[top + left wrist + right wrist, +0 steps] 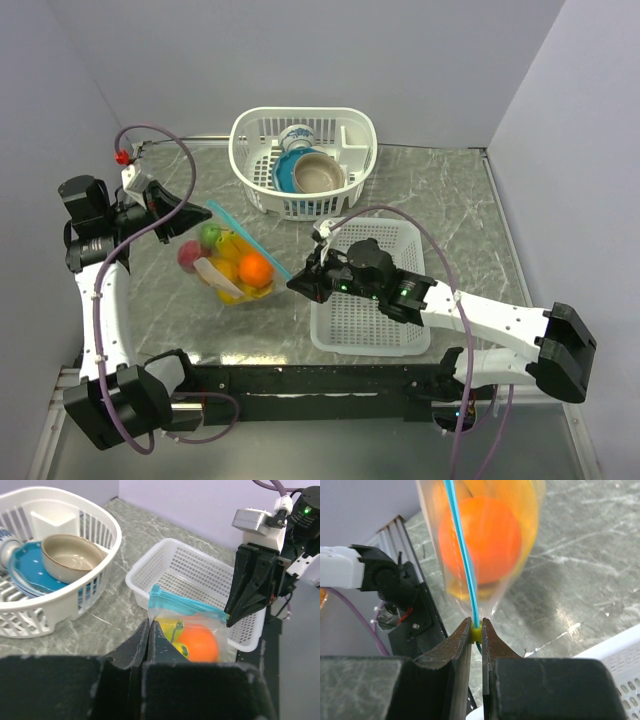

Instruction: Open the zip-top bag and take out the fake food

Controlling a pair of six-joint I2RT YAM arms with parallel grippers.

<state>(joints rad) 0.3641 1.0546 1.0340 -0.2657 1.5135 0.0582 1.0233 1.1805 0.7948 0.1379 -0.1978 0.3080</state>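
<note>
The zip-top bag (236,262) hangs held up between my two grippers, its teal zip strip (250,238) running from upper left to lower right. Inside it I see the fake food: an orange (255,268), yellow pieces, a green piece (210,236) and a red piece (189,256). My left gripper (197,216) is shut on the bag's edge at the strip's left end; in the left wrist view (150,626) its fingers pinch beside the orange (199,642). My right gripper (476,630) is shut on the small yellow zip slider (476,634) at the strip's right end (295,283).
A round white basket (250,135) at the back holds a blue plate, a tan bowl (318,172) and a cup. A rectangular white basket (385,330) lies under the right arm. Grey walls stand at left, right and back.
</note>
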